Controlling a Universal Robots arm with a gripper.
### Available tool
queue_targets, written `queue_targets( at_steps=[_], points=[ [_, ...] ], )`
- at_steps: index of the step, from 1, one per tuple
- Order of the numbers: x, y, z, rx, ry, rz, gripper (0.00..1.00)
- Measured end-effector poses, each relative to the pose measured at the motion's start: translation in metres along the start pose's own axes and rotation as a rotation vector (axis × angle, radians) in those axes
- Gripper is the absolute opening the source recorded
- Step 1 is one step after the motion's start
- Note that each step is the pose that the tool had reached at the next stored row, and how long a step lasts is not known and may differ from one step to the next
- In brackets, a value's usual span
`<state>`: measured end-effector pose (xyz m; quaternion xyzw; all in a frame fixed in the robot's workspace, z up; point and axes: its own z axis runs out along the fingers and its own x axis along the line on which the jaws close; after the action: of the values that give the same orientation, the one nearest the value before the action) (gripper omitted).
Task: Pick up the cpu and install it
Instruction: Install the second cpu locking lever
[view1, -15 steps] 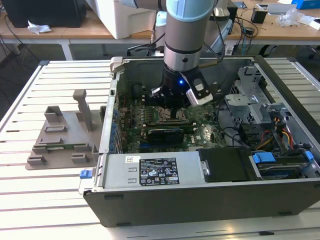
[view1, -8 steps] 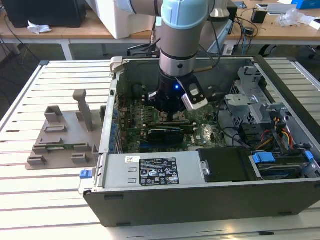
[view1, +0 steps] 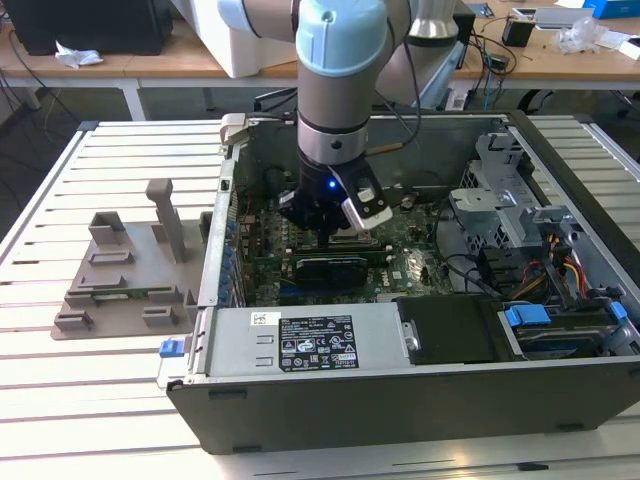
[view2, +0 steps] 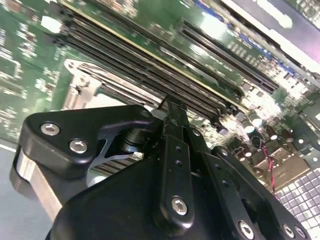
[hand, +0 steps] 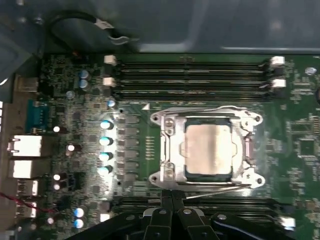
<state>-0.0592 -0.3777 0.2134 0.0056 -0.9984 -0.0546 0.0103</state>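
The cpu (hand: 207, 150), a flat square chip with a pale metal top, lies in the motherboard socket inside its silver metal frame (hand: 166, 150). My gripper (hand: 172, 192) hovers just beside the socket's edge, close to the thin wire lever (hand: 215, 192). Its two black fingers are pressed together with nothing between them. In the second wrist view the gripper (view2: 170, 102) points down at the memory slots (view2: 150, 70) beside the socket. In the exterior view the gripper (view1: 325, 232) is low inside the open computer case (view1: 400, 410), over the green motherboard (view1: 400, 265).
A black card (view1: 330, 268) sits on the board just in front of the gripper, with the power supply (view1: 310, 340) nearer the case's front wall. Drive bays and cables (view1: 540, 260) are on the exterior view's right. A grey plastic tray (view1: 120, 290) lies outside the case on the slatted table.
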Motion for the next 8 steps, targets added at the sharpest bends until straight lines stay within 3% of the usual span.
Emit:
queue_targets(
  at_steps=[3, 5, 8],
  points=[
    [0.0064, -0.0002, 0.0031, -0.0090, 0.0009, -0.011, 0.11],
    [0.0072, -0.0002, 0.0043, -0.0160, 0.0020, -0.022, 0.11],
    [0.0075, -0.0007, 0.0079, -0.0198, 0.0037, -0.036, 0.11]
  ],
)
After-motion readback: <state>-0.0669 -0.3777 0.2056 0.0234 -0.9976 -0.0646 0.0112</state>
